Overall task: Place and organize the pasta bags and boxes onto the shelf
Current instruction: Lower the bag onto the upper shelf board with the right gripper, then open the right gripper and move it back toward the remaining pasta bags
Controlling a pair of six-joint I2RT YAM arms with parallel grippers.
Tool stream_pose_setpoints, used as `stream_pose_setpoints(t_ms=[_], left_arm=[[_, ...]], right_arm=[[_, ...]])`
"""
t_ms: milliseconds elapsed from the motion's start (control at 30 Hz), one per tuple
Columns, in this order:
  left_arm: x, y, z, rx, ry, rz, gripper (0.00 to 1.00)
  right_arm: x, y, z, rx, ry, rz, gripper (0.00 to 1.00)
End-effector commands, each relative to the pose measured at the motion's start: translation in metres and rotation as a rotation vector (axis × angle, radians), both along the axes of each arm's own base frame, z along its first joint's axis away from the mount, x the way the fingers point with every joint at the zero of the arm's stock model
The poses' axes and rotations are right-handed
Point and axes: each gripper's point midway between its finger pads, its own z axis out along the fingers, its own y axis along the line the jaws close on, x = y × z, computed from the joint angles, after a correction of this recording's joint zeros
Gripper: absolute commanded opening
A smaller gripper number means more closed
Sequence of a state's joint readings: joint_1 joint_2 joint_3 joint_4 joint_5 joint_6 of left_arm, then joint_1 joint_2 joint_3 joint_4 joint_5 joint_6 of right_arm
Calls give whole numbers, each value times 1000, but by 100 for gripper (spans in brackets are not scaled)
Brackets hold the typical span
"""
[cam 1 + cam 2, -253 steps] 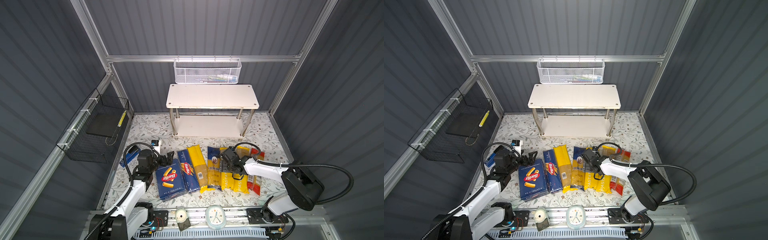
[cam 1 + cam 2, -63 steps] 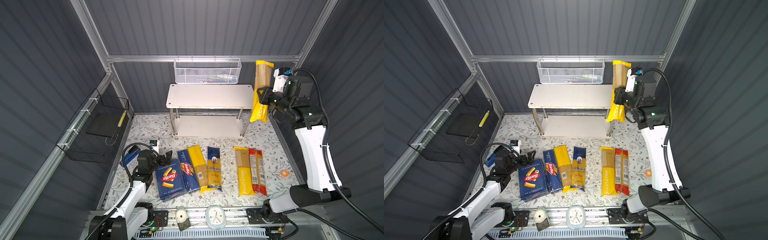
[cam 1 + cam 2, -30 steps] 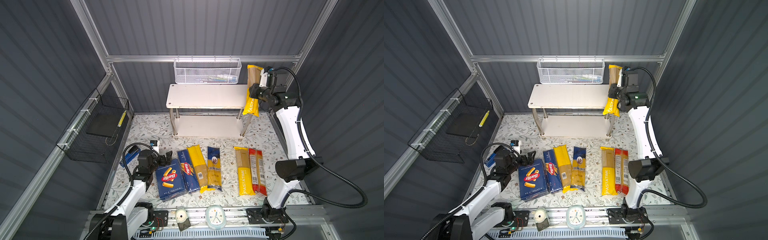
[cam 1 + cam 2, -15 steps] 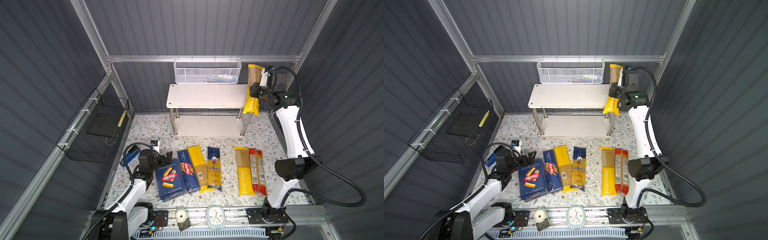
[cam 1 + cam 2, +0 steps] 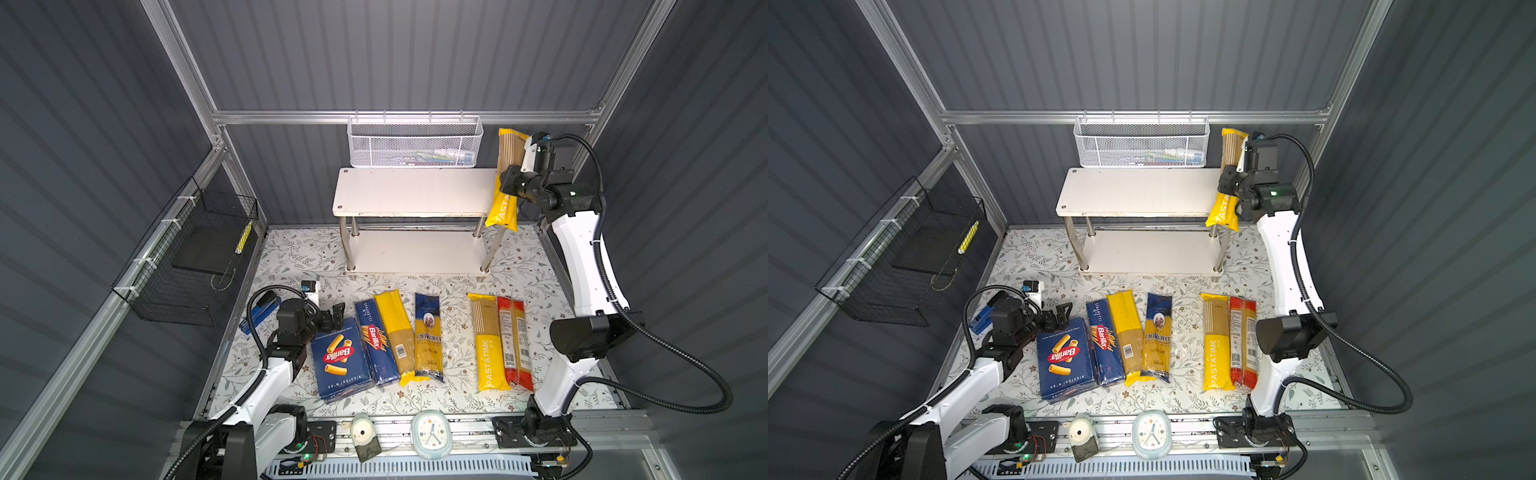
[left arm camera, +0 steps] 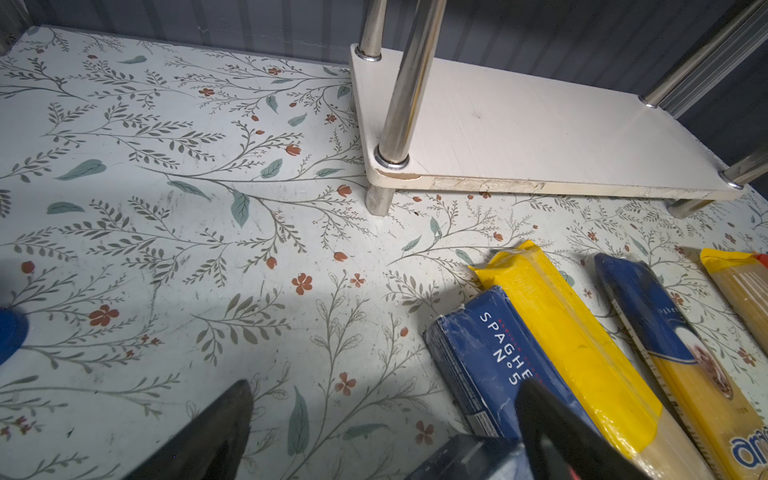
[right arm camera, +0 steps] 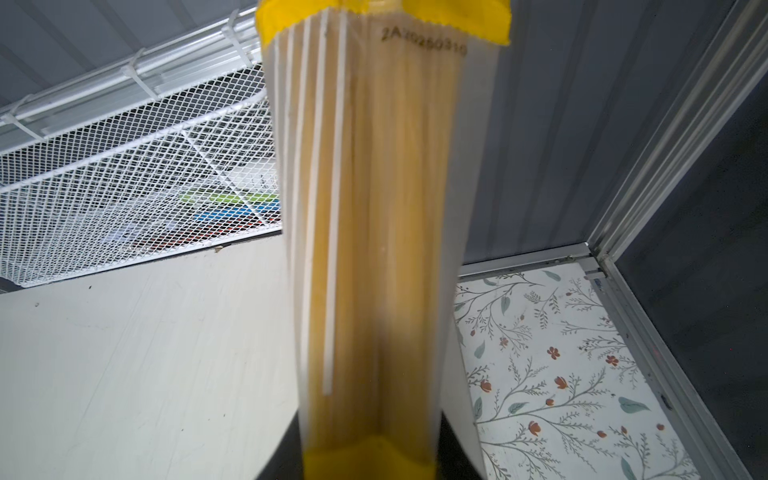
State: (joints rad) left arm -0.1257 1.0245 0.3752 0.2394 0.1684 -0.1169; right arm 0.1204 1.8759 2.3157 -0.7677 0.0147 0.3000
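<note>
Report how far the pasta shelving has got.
Done: nothing; both boards of the shelf are bare. In hand: the right gripper grips the raised PASTATIME bag at the top board's right end. To do: rigatoni box, spaghetti box, plain yellow bag, ankara bag, other PASTATIME bag and red bag lie on the table. The left gripper is open.

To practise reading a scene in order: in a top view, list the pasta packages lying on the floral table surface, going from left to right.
Barilla rigatoni box → Barilla spaghetti box → plain yellow bag → blue ankara bag → yellow PASTATIME bag → red bag
</note>
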Motion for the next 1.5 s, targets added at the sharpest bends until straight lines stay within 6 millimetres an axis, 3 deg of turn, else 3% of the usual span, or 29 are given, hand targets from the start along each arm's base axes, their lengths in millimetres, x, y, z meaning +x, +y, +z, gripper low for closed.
stream_pose_setpoints(t_ms=[0,567,800,933,1033,1300,1467], left_arm=[[5,-5,13,-12,-25,-12,100],[4,-4,14,-12,-29,-8,99],[4,-4,13,-12,-29,-8,99],[4,-3,14,-12,-30,-4,100],[4,-3,13,-11,-28,-4,100],[4,-3,14,-12,-30,-1,99],[3,-3,14,-12,-34,-3,100]], right_arm=[[14,1,32,35,-131,-5,31],[7,4,48,58,-165,9,52],[-8,1,68,22,-200,15,69],[-34,1,85,0,-210,45,73],[-60,7,83,-8,-182,101,74],[-134,14,61,4,-138,193,75],[-164,16,35,24,-87,222,76]])
